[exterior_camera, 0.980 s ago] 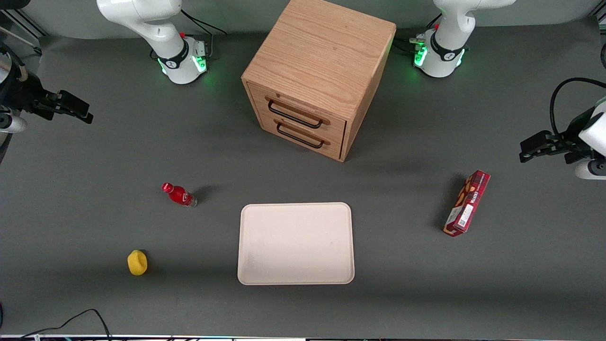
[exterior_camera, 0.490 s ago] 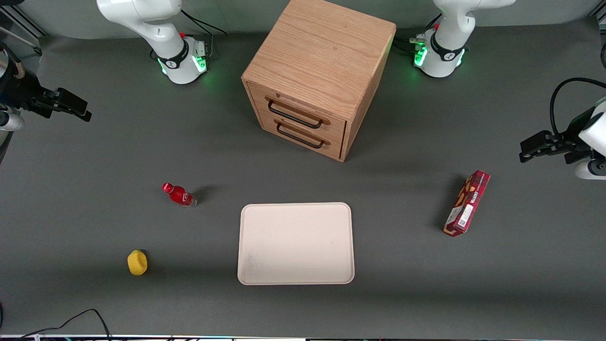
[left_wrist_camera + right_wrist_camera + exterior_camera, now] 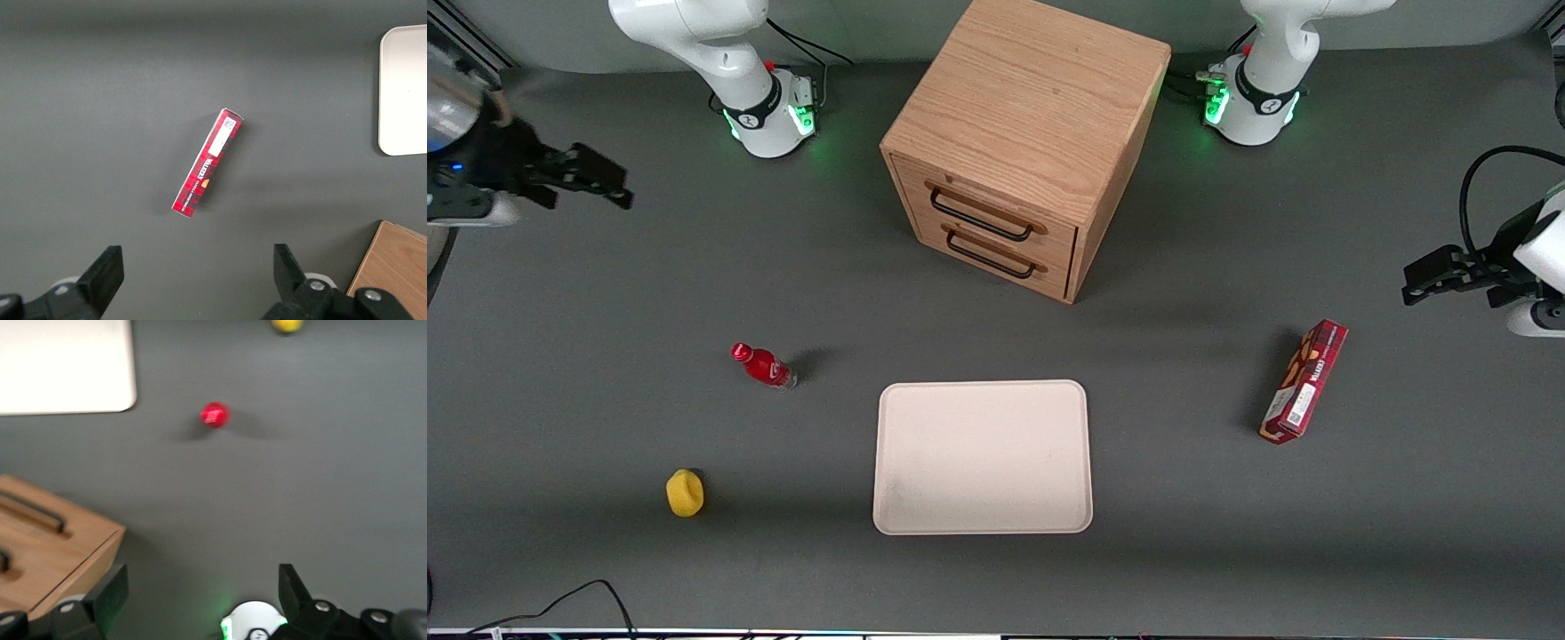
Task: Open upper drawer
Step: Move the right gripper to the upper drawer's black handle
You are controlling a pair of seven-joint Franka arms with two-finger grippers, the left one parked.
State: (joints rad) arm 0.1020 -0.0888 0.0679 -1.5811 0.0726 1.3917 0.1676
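The light oak cabinet (image 3: 1032,107) stands in the middle of the table, farther from the front camera than the tray. Its upper drawer (image 3: 996,200) is shut flush, with a long black bar handle (image 3: 980,213); the matching lower drawer (image 3: 1005,253) sits under it, also shut. My right gripper (image 3: 600,178) hangs in the air far toward the working arm's end of the table, well apart from the cabinet, open and empty. In the right wrist view the gripper (image 3: 200,600) has wide-spread fingers (image 3: 110,593), and the cabinet (image 3: 60,553) shows with both black handles.
A white tray (image 3: 983,520) lies nearer the front camera than the cabinet. A red bottle (image 3: 763,365) and a yellow object (image 3: 685,492) lie toward the working arm's end. A red box (image 3: 1304,382) lies toward the parked arm's end.
My right gripper has moved a little farther from the front camera and sideways toward the cabinet. The drawers and the table objects have not moved.
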